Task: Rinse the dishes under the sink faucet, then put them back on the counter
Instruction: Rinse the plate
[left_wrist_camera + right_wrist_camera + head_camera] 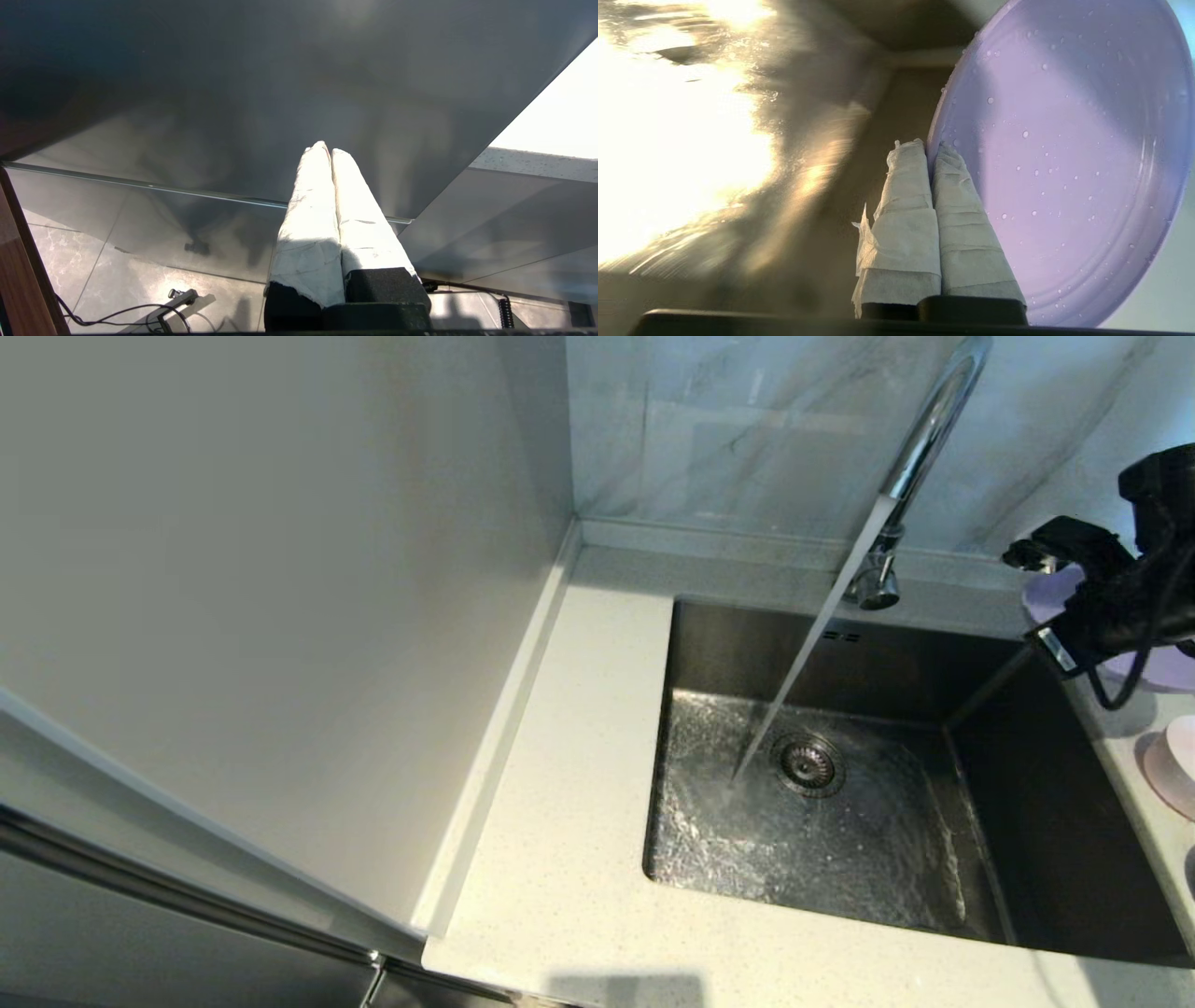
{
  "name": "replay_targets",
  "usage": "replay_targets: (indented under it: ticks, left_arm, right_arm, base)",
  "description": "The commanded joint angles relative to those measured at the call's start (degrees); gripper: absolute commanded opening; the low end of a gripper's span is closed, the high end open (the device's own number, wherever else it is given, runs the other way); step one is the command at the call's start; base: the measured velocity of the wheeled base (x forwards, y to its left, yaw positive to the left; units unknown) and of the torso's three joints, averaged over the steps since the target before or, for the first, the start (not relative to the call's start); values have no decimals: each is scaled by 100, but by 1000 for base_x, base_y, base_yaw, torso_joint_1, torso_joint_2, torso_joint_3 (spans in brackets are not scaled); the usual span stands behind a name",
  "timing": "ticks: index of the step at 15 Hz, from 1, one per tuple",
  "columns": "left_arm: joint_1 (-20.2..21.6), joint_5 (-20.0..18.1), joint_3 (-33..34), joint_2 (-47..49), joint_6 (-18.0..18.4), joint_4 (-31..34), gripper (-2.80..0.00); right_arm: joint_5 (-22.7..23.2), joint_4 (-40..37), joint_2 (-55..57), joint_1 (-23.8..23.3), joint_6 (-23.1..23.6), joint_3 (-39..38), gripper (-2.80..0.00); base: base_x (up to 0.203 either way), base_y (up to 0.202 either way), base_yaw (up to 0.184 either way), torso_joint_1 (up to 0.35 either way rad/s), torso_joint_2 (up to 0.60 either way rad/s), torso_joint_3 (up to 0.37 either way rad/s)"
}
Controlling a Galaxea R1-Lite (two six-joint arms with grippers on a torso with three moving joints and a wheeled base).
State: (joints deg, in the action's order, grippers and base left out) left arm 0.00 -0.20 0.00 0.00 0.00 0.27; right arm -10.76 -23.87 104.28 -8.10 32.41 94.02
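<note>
Right gripper point(930, 145): two white-wrapped fingers point(906, 210) nearest the wrist lens, jaws clenched on the rim of the lavender plate point(1069, 154), one finger on each face of the rim as far as can be seen; the plate's face is beaded with water drops and fills the far side of the wrist view. In the head view this arm point(1111, 602) reaches in from the right edge, its dark body over the right rim of the basin, holding the plate point(1153, 663) above the table point(560, 821) just beside the basin's right wall; whether the plate touches the table cannot be told. Sink basin point(840, 784): steel, wet floor, round drain point(808, 763) near the middle. Sink faucet point(920, 453): chrome gooseneck behind the basin, running, the stream point(803, 663) slanting down to land just left of the drain. Pale bowl point(1182, 747) on a pink saucer point(1162, 779): on the table at the right edge, nearer the robot than the plate. Left gripper point(331, 151): white-wrapped fingers pressed together, jaws clenched on nothing, held low beside a dark cabinet panel point(280, 93), away from the sink, with tiled floor point(117, 280) beneath.
</note>
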Motion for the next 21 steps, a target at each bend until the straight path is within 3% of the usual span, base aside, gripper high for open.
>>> replay_targets:
  ticks: [1,5,8,14,16,21]
  left_arm:
    - [0,-6,0,0,0,0,-280]
    - [0,3,0,0,0,0,-280]
    - [0,3,0,0,0,0,-280]
    - [0,-6,0,0,0,0,-280]
    - [0,3,0,0,0,0,-280]
    - [0,-6,0,0,0,0,-280]
  right_arm:
    - [1214,-557,-784,-80,29,-298,-280]
    - [2652,-1640,-1311,-98,567,-353,-280]
    - [3433,-2440,-1475,-21,976,-301,-280]
    - [3877,-3116,-1511,780,1088,-44,-280]
    - [3957,-3413,-1405,1115,836,238,-280]
    - [3967,-3458,-886,1906,-1253,1165,-280]
  base:
    - [0,0,0,0,0,0]
    - [0,0,0,0,0,0]
    - [0,0,0,0,0,0]
    - [0,0,0,0,0,0]
    - [0,0,0,0,0,0]
    - [0,0,0,0,0,0]
